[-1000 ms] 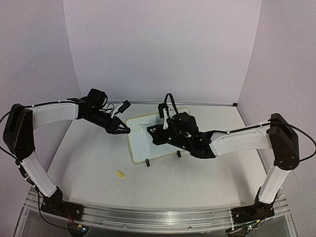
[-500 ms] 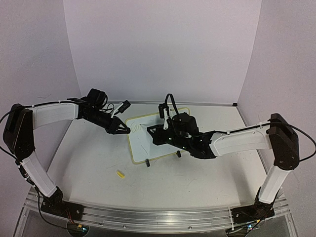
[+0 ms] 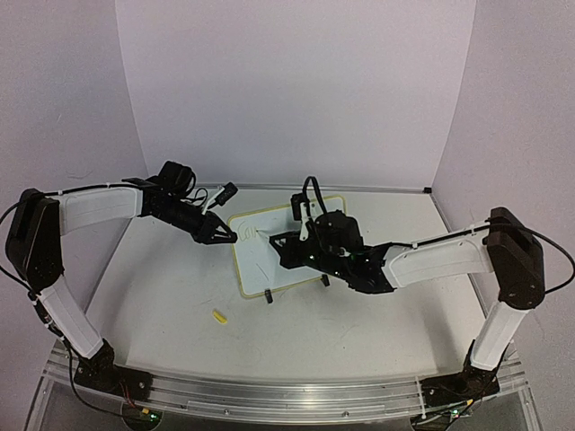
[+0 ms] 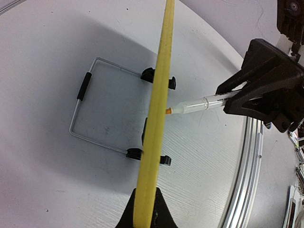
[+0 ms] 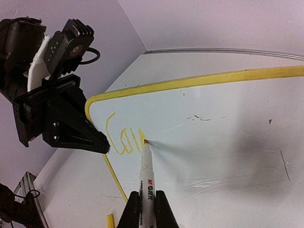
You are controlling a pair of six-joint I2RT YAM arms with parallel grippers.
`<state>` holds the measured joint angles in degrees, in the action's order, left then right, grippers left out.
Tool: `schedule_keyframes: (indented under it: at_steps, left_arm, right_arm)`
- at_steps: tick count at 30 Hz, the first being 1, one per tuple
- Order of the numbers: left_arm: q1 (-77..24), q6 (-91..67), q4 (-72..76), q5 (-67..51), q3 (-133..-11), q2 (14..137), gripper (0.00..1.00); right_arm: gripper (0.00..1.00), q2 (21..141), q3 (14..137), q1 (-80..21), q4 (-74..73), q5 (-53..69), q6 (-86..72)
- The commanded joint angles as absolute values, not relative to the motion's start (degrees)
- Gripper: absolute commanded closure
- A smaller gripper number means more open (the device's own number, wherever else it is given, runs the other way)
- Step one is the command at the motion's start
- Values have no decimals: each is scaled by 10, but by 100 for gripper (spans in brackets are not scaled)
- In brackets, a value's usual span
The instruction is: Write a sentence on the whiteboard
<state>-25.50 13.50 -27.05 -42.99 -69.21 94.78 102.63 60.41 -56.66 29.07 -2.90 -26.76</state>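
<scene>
Yellow letters (image 5: 124,140) on the whiteboard (image 5: 228,142)
We see the right tool (image 5: 147,209) gripping a marker (image 5: 146,173), its tip on the board; the left tool (image 4: 145,216) clamps its edge.

a robot lab test cell: left arm (image 3: 99,205) and right arm (image 3: 436,254) bolted to an aluminium rail (image 3: 287,388) at the edge of a white table (image 3: 359,323), closed in by plain pale walls (image 3: 287,90)
</scene>
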Motion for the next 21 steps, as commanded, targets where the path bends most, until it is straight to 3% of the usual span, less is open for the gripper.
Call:
schedule_keyframes:
  at_steps: [1,21]
  left_arm:
    - [-256,158,-284,-377,-696,935,100]
    - [-256,157,-284,-377,-697,936,100]
  right_arm:
    - [100,1019,593,-558,274,-49,-273]
    - [100,1011,587,-558,265,-57,-270]
